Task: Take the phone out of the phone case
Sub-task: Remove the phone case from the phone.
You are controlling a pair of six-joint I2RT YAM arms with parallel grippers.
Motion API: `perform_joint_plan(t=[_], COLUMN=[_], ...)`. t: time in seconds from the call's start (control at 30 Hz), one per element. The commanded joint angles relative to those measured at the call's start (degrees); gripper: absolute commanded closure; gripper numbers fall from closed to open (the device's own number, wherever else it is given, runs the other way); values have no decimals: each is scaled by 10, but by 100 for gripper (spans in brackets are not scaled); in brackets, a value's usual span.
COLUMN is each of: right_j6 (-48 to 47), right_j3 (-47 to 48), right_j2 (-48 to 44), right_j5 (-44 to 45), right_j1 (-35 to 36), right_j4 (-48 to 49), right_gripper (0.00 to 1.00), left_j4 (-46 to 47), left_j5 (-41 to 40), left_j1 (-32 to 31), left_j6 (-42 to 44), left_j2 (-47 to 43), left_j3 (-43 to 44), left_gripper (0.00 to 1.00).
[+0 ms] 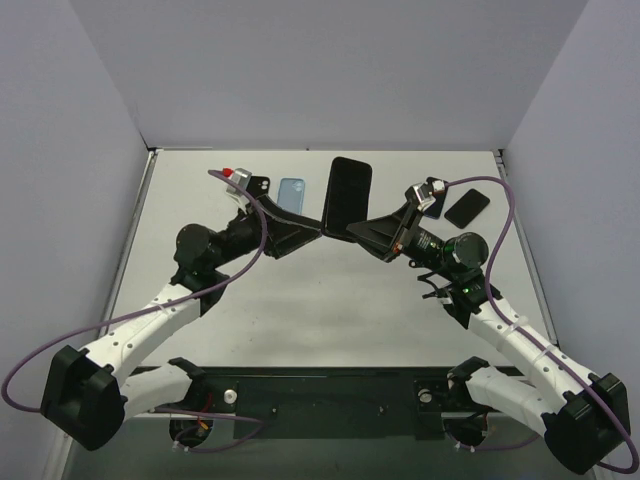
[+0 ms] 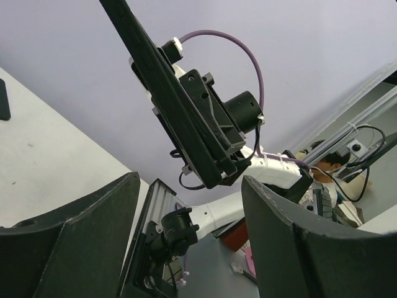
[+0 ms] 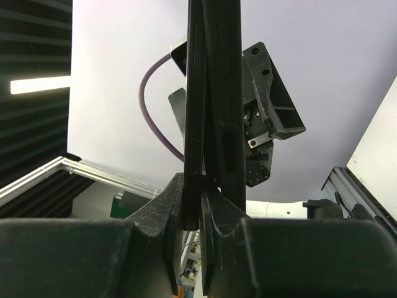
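A black phone in its black case (image 1: 350, 190) is held upright above the table's middle. My right gripper (image 1: 358, 232) grips its lower right. In the right wrist view the right gripper (image 3: 193, 186) is shut on the thinner slab with side buttons, the phone (image 3: 195, 124). One finger is wedged between it and the thicker case (image 3: 224, 93) with oval cutouts. My left gripper (image 1: 312, 230) is at the lower left of the phone. In the left wrist view it (image 2: 191, 180) is open and empty, with the phone's edge (image 2: 161, 93) beyond its tips.
A light blue phone case (image 1: 291, 194) lies on the table at the back, left of the held phone. A black phone (image 1: 466, 207) lies at the back right, beside the right wrist. Grey walls enclose the table (image 1: 300, 320) on three sides.
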Motion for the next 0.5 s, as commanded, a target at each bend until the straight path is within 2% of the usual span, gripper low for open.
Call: perform_joint_plan(t=[0.0,0.13,0.37,0.47], right_j6=[-14,-15,-15,-20], right_j3=[22,19,23,24], right_j2=[-24,-27,-35,-35], right_j5=[-4,-6,-7,-9], right_j1=[2,2,5,9], right_j4=[71,68,68,60], right_gripper=[100,100,100,100], left_j4=[59,73,63,51], left_j5=[-15,-13,-17,-23], left_j1=[-10,-14,-14,-15], left_j6=[-27,-37,-31,-29], left_j2=[14,26,38,42], left_j3=[27,31,39,45], left_gripper=[24,31,49,52])
